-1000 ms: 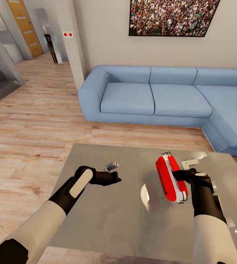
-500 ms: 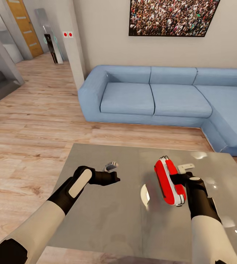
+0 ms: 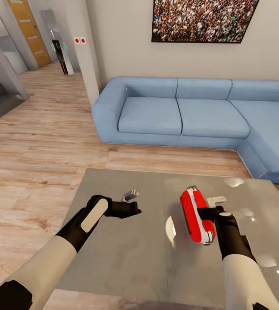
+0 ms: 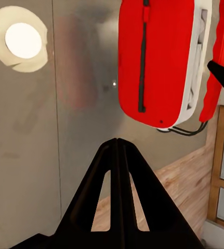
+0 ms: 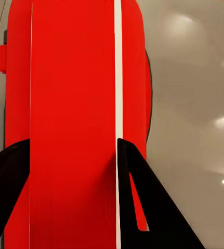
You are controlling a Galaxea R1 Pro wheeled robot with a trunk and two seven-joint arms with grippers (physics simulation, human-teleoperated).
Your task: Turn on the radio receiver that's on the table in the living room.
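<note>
Right gripper (image 3: 205, 212) clamps the radio receiver (image 3: 195, 215) edge-up above the table (image 3: 113, 249); vs 1 s ago it's drifted slightly left, toward left gripper (image 3: 135, 209), fingers together, empty; prob. lining up for switch press.

Head camera: high, facing forward and down over the table (image 3: 113, 258) toward the sofa (image 3: 191, 114). Left wrist camera: close above the tabletop, looking along its shut fingers at the radio receiver (image 4: 156, 62). Right wrist camera: very close against the receiver's red face. All three views share receiver and tabletop.
</note>
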